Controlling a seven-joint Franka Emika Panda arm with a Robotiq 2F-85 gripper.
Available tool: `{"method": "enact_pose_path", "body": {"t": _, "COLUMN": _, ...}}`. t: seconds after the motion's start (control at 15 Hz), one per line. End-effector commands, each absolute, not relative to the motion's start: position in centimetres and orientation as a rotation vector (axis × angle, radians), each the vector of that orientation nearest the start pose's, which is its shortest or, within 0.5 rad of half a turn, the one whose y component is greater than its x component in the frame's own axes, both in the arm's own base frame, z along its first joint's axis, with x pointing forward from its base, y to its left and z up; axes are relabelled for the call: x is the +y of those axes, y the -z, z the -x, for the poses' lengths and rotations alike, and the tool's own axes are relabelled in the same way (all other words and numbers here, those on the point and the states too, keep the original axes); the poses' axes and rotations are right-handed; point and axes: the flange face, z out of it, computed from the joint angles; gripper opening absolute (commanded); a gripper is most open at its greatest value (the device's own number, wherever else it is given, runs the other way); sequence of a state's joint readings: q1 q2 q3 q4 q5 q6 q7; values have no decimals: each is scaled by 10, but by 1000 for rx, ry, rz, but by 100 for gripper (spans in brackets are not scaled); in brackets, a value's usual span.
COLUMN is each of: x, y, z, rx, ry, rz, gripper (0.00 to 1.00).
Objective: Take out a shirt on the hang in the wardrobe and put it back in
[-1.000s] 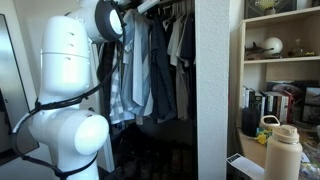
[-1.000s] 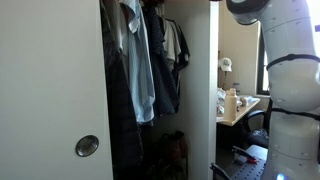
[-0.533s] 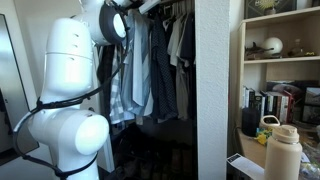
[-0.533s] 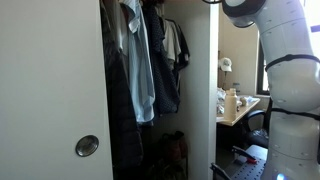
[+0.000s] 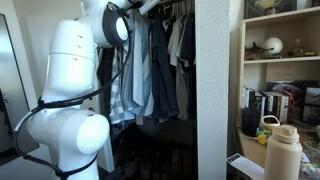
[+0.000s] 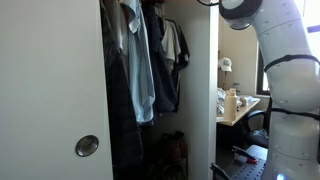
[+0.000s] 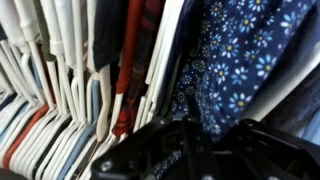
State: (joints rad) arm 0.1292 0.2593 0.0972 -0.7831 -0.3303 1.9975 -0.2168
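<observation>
The wardrobe (image 5: 208,90) has a dark interior and a wide white side panel; it also shows in the other exterior view (image 6: 52,90). Many shirts hang on its rail. The dusty-blue shirt (image 5: 137,70) hangs near the front of the row and shows in both exterior views (image 6: 142,70). My gripper (image 5: 148,6) is up at the rail, above the shirts. In the wrist view its dark jaws (image 7: 186,150) sit just before navy fabric with small pale-blue flowers (image 7: 235,50), which looks darker than this shirt. Whether the jaws are open or shut does not show.
White hangers (image 7: 60,90) and a red-patterned garment (image 7: 128,70) crowd the rail to the left of the jaws. A light wood bookshelf (image 5: 280,60) and a cream bottle (image 5: 283,150) stand beside the wardrobe. A desk with small items (image 6: 240,105) is behind my arm.
My arm's upper joint has shifted slightly toward the wardrobe rail. The shirts have not visibly moved.
</observation>
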Motion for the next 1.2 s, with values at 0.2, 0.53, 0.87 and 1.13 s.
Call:
{"method": "enact_pose_path", "body": {"t": 0.2, "x": 103, "y": -904, "z": -590, "rx": -652, "ry": 1750, "rz": 2949, "gripper": 1}}
{"method": "enact_pose_path", "body": {"t": 0.53, "x": 105, "y": -907, "z": -590, "rx": -645, "ry": 1774, "rz": 2931, "gripper": 1}}
{"method": "enact_pose_path", "body": {"t": 0.87, "x": 104, "y": -905, "z": -590, "rx": -629, "ry": 1761, "rz": 2936, "gripper": 1}}
{"method": "enact_pose_path", "body": {"t": 1.13, "x": 104, "y": -908, "z": -587, "rx": -611, "ry": 1764, "rz": 2936, "gripper": 1}}
